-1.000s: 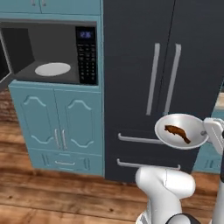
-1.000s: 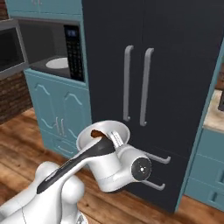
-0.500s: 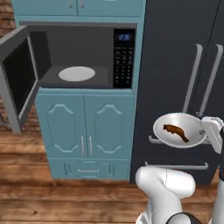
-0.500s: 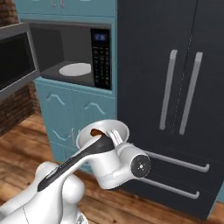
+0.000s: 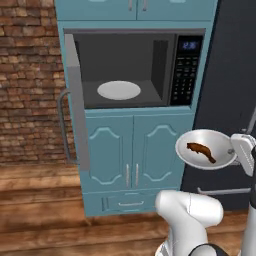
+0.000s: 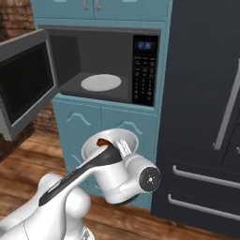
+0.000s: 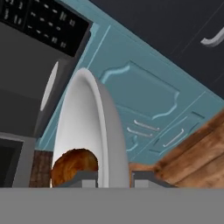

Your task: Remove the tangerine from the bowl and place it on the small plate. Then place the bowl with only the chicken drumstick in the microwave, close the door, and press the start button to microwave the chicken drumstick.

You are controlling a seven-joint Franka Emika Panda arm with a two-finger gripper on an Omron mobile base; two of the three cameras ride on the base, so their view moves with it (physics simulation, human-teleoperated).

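Note:
My gripper [image 5: 236, 150] is shut on the right rim of the white bowl [image 5: 205, 148], holding it level in front of the teal cabinets. The dark brown chicken drumstick [image 5: 201, 151] lies alone in the bowl. In the hand view the bowl's rim [image 7: 101, 131] runs up between my fingertips [image 7: 85, 177], with the chicken drumstick [image 7: 74, 163] inside. The grey microwave [image 5: 130, 65] stands up and left of the bowl. Its door [image 5: 76, 102] is swung wide open to the left. From the right base view the bowl [image 6: 110, 140] sits below the microwave [image 6: 105, 65]. The tangerine and the small plate are out of view.
A flat white turntable disc [image 5: 119, 90] lies in the microwave cavity. The black keypad strip [image 5: 186, 70] is on its right. A dark fridge [image 6: 206, 108] with bar handles stands to the right, teal cabinet doors [image 5: 135, 155] below, a brick wall [image 5: 30, 85] to the left, and a wooden floor [image 5: 45, 220].
The whole scene has slid rightward in both base views, so the base has driven left from the fridge to the microwave. The bowl stays in my grip with the drumstick in it.

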